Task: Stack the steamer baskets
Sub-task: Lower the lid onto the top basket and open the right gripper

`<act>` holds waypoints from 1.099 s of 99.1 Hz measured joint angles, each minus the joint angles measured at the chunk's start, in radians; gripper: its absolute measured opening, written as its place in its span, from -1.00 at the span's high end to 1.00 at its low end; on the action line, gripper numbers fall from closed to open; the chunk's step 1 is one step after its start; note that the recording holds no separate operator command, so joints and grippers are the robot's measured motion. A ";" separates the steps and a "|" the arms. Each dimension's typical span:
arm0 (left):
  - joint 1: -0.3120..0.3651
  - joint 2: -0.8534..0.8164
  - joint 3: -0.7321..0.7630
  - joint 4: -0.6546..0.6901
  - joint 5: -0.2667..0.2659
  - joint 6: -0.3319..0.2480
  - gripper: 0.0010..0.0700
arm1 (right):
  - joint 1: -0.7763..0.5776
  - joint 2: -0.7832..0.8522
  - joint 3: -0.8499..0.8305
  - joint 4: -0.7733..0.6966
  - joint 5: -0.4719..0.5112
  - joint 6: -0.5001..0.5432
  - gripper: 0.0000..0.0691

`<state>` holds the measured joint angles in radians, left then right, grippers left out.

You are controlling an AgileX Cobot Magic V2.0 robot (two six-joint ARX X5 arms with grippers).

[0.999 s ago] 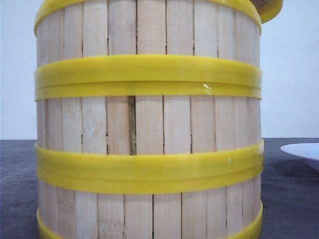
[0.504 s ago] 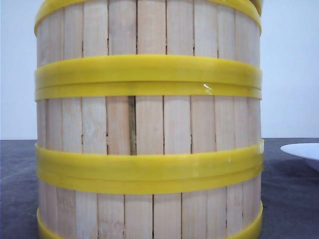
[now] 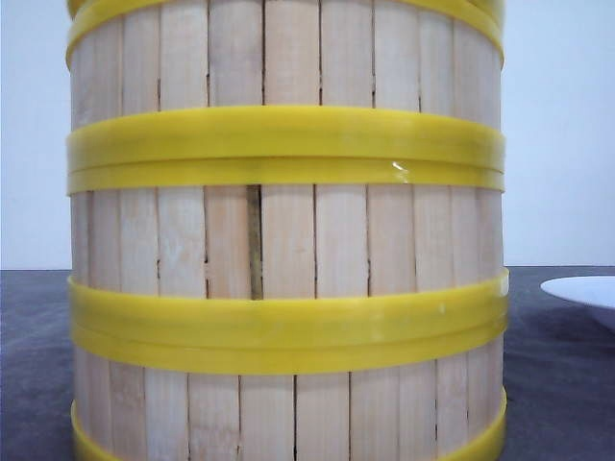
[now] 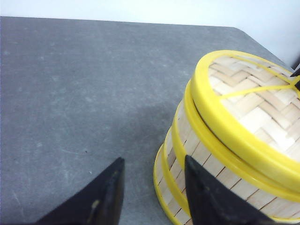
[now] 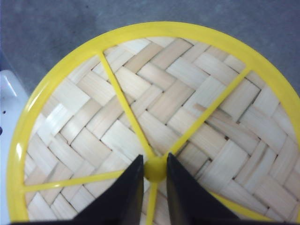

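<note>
Three steamer baskets [image 3: 288, 240] stand stacked in one column that fills the front view, pale slats between yellow bands. In the left wrist view the stack [image 4: 208, 157] carries a flat woven lid [image 4: 253, 108] with a yellow rim over its top. My right gripper [image 5: 155, 164] is shut on the lid's small yellow knob [image 5: 155, 169] at the centre of the lid [image 5: 154, 93]. Beside the stack's wall, well above the table, my left gripper [image 4: 152, 161] is open with nothing between its fingers.
A white plate [image 3: 581, 288] lies on the dark grey table [image 4: 70, 93] to the right of the stack. A white edge [image 5: 7, 103] shows beside the lid in the right wrist view. A pale wall stands behind the table.
The lid's yellow edge that stuck out past the stack's upper right has slid left and now lines up with the top basket. The stack itself has not moved.
</note>
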<state>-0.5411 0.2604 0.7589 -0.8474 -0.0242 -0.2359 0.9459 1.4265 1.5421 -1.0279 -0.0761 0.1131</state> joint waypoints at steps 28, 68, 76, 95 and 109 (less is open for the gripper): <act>0.000 0.000 0.000 -0.003 0.000 0.000 0.36 | 0.002 0.029 0.004 0.005 0.002 0.000 0.84; 0.000 0.000 0.000 -0.027 0.000 0.000 0.36 | 0.003 0.035 0.010 0.008 0.001 0.008 -0.03; 0.000 0.000 0.000 -0.028 0.000 0.000 0.36 | 0.002 0.011 0.010 0.020 0.030 0.007 -0.08; 0.000 0.000 0.000 -0.028 0.000 0.000 0.36 | 0.002 -0.099 0.095 0.026 0.207 0.006 -0.11; 0.000 0.000 0.000 -0.028 0.000 0.000 0.36 | 0.002 -0.226 0.137 0.064 0.362 0.006 -0.11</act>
<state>-0.5411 0.2604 0.7589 -0.8757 -0.0238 -0.2359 0.9482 1.2003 1.6791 -0.9634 0.2859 0.1192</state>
